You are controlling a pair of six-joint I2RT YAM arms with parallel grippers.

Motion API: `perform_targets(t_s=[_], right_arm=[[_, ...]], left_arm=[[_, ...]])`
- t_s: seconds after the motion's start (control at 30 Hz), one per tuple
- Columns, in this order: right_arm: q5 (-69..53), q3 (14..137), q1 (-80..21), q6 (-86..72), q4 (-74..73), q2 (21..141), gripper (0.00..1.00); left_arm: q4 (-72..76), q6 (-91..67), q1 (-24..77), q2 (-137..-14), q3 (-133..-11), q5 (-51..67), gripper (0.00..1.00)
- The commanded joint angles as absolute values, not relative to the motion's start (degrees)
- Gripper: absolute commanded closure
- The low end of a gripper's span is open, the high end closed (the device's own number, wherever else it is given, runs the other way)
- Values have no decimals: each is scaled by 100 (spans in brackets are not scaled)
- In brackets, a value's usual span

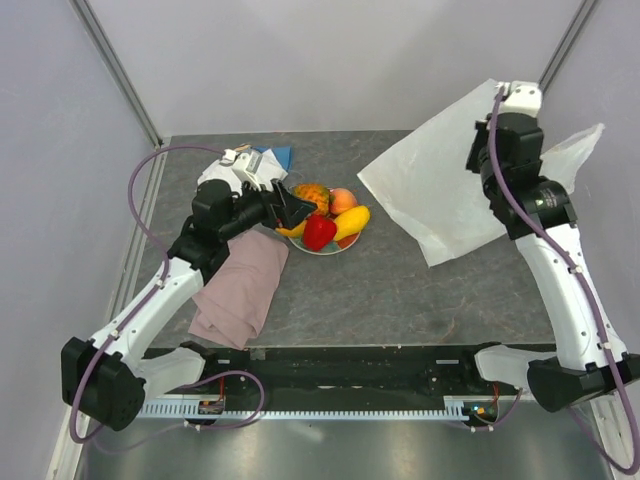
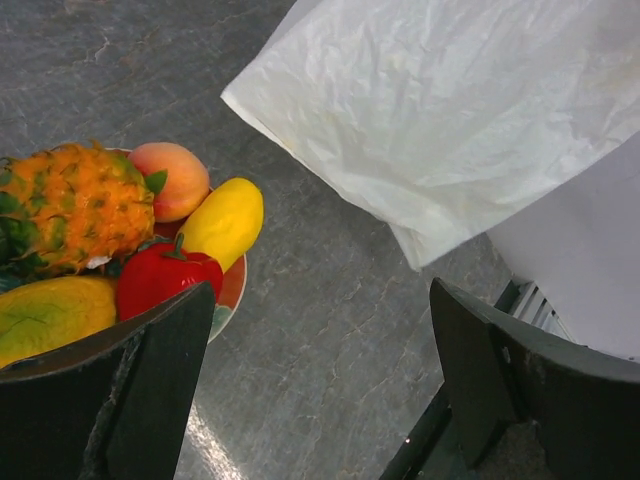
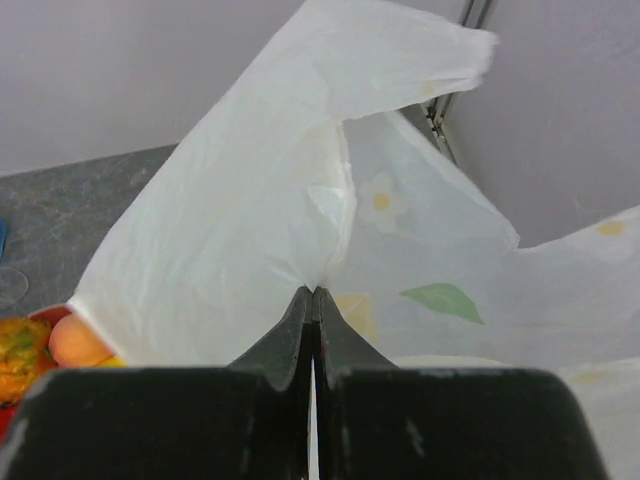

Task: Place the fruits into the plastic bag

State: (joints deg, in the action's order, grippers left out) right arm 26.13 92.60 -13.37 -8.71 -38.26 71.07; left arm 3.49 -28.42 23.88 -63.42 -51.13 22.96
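Note:
The fruits lie on a red-and-teal plate [image 1: 340,245] at mid-table: an orange pineapple [image 1: 312,195], a peach [image 1: 343,200], a yellow mango [image 1: 351,222], a second mango [image 2: 45,315] and a red pepper [image 1: 319,232]. My left gripper [image 1: 292,211] is open just left of the plate, over the fruits' near edge; in its wrist view the fingers [image 2: 160,380] frame bare table beside the pepper [image 2: 160,280]. My right gripper [image 3: 314,295] is shut on the plastic bag [image 1: 445,180] and holds its edge up at the back right. The bag [image 3: 250,210] shows a leaf print.
A pink cloth [image 1: 243,285] lies under the left arm. A white folded cloth [image 1: 215,172] and a blue piece [image 1: 277,157] lie at the back left. Walls close in the table at the back and sides.

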Motion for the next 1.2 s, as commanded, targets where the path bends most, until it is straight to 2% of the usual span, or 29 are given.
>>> perform_targets(t_s=[0.0, 0.27, 0.47, 0.73, 0.93, 1.17], right_arm=[[2820, 8562, -2283, -659, -3534, 7119, 100], [3348, 7173, -4304, -975, -2734, 7619, 100], [3270, 6522, -5140, -1440, -2321, 7752, 100], [2312, 5705, -5309, -1977, -1530, 7199, 100], [1609, 5344, -5309, -1899, -1161, 6874, 100], [1415, 4940, -5309, -1951, -967, 6601, 100]], left_arm=[[843, -3067, 2408, -6451, -4966, 2767, 5], [1406, -3524, 2417, -6487, -4456, 3296, 5], [1853, -3752, 2408, -6424, -4105, 3559, 4], [2610, -3815, 2566, -6837, -3797, 3911, 4], [2970, -3797, 3110, -7259, -3867, 3753, 4], [3375, -3937, 3296, -7558, -3946, 3174, 4]])
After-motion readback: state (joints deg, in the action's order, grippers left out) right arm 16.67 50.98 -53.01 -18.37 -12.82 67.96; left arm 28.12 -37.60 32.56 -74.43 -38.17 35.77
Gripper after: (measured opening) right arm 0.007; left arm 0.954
